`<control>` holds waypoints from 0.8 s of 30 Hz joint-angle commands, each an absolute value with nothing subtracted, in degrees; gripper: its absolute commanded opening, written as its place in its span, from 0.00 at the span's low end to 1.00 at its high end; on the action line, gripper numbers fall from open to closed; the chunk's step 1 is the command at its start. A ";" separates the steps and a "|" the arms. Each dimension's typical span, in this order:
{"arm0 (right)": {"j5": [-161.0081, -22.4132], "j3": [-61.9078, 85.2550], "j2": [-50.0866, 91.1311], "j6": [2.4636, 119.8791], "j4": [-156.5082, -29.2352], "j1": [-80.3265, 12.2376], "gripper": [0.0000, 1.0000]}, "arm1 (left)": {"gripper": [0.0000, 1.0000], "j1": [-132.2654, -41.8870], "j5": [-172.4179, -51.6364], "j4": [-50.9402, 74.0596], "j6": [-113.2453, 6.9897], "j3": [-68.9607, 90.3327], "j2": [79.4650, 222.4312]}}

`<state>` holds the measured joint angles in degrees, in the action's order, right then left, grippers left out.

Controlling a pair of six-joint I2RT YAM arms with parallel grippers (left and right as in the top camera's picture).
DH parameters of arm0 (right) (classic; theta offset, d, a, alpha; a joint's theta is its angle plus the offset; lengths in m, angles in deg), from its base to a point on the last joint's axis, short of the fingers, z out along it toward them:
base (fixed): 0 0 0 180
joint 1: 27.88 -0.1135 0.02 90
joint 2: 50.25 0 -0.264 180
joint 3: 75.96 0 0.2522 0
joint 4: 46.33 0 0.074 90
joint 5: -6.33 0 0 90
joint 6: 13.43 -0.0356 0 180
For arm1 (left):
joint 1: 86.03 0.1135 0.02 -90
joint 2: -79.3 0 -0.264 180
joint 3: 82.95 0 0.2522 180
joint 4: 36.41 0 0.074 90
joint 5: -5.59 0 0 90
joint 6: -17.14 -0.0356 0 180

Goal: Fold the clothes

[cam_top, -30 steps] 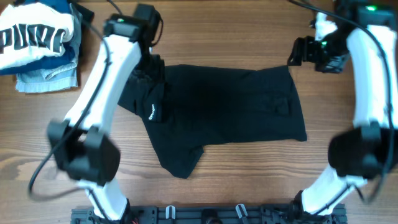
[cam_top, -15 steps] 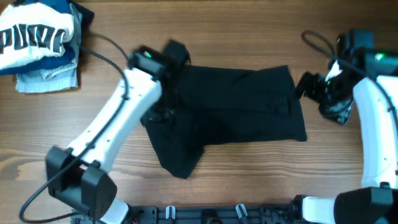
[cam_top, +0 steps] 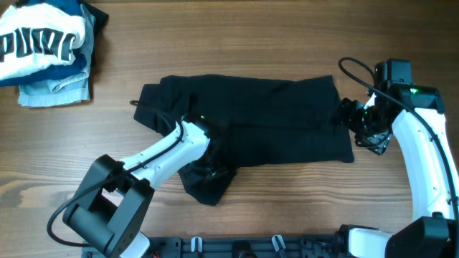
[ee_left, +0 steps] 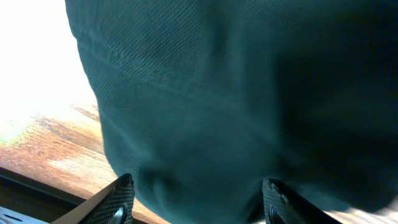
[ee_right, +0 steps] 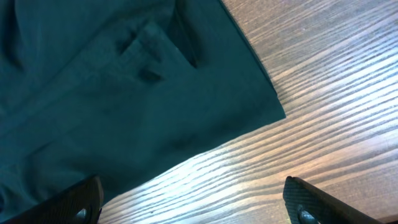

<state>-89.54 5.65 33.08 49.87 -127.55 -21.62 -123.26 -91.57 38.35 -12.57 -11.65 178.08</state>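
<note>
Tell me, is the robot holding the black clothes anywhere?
Nothing is gripped yet. The left fingers stand apart around the lower flap of the black garment; the right fingers are wide open above its right edge.

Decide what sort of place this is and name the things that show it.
Probably a robotics lab bench for laundry-folding trials: a white left arm and right arm stand at a wooden table, a black garment lies spread on it, and a pile of folded clothes sits in one corner.
</note>
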 commanded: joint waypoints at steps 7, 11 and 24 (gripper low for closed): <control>-91.63 5.52 32.14 54.11 -125.47 -21.64 0.95 | 0.72 -134.76 -93.08 29.45 -17.10 -18.60 177.97; -91.63 5.52 32.14 54.57 -125.47 -21.64 0.95 | 0.68 -139.48 -89.47 25.54 -13.36 -20.57 177.97; -92.40 -5.12 32.14 48.98 -122.65 -23.21 0.84 | 0.04 -127.28 -87.35 36.47 -16.24 -14.41 168.23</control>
<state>-92.64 -0.07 32.97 53.72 -124.33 -22.86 -133.60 -89.82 34.02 -12.48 -18.60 175.53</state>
